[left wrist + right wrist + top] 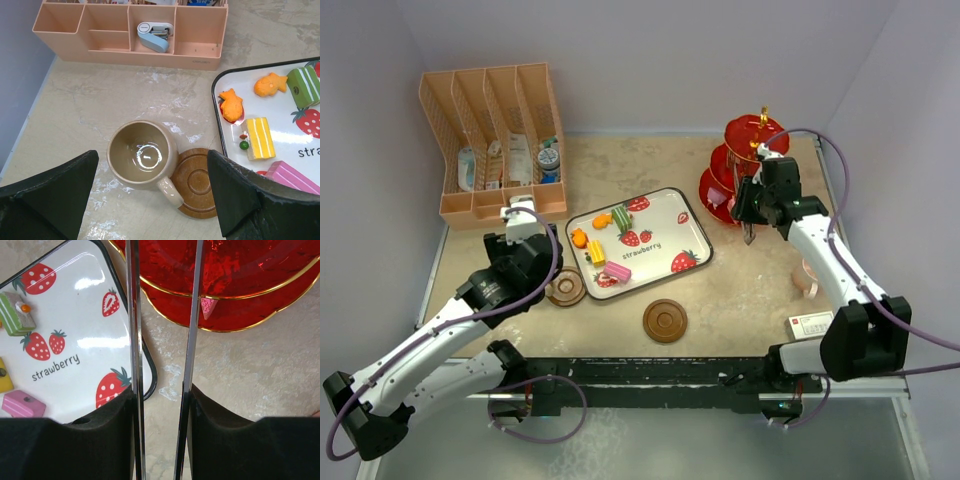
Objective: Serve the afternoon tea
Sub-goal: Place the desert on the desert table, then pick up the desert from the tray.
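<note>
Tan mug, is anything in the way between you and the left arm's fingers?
Nothing visible is. The left fingers hang open above the tan mug, one on each side, with only air between. The brown saucer lies off to one side, by the mug's handle.

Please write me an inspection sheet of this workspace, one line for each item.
Surface: beige mottled table, shiny patches.
Job's things: toy cakes on strawberry tray; tan mug beside one saucer, handle over it; second saucer bare; pink mug partly hidden by right arm; red three-tier stand holding a pink piece.
Clutter: peach rack of small items; white box.
Grippers: left gripper open above tan mug; right gripper shut on metal tongs.
Cables: purple cables along both arms.
Surroundings: pale walls.
</note>
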